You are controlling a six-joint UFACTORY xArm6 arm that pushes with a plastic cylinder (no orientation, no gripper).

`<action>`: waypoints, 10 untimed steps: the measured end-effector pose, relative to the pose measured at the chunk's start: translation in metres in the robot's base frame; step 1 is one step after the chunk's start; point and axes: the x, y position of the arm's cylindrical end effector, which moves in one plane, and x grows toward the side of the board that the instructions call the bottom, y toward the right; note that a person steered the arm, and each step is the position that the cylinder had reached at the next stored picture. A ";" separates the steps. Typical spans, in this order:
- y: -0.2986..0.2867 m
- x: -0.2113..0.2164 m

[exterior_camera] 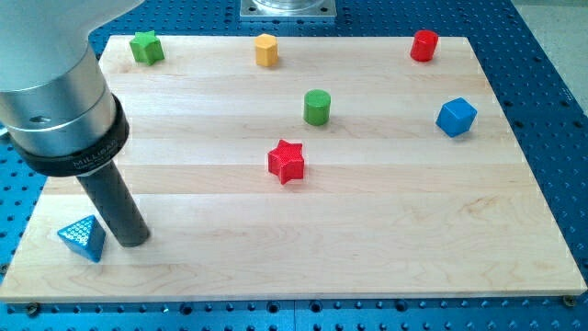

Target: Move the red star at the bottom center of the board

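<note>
My tip (135, 241) rests on board (367, 239) near view's bottom left, just right of blue triangular block (82, 238); no jaws on me, only straight rod. Rod tilts up-left into grey cylinder housing (55, 92). Red star (287, 161) near board centre, well apart from tip. Count: seven blocks. Green star (146, 47), yellow hexagonal block (266, 50), red cylinder (424, 45) along top; green cylinder (317, 107) above red star; blue cube (456, 117) at right.

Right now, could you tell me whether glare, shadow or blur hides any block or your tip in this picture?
Camera view: even, soft light, with no glare on the board; the red star is sharp and casts only a faint shadow; my tip is clear beside the blue pyramid, to its right; the arm housing looms large at upper left.
</note>
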 end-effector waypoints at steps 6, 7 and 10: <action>0.240 -0.114; 0.215 -0.086; 0.132 -0.093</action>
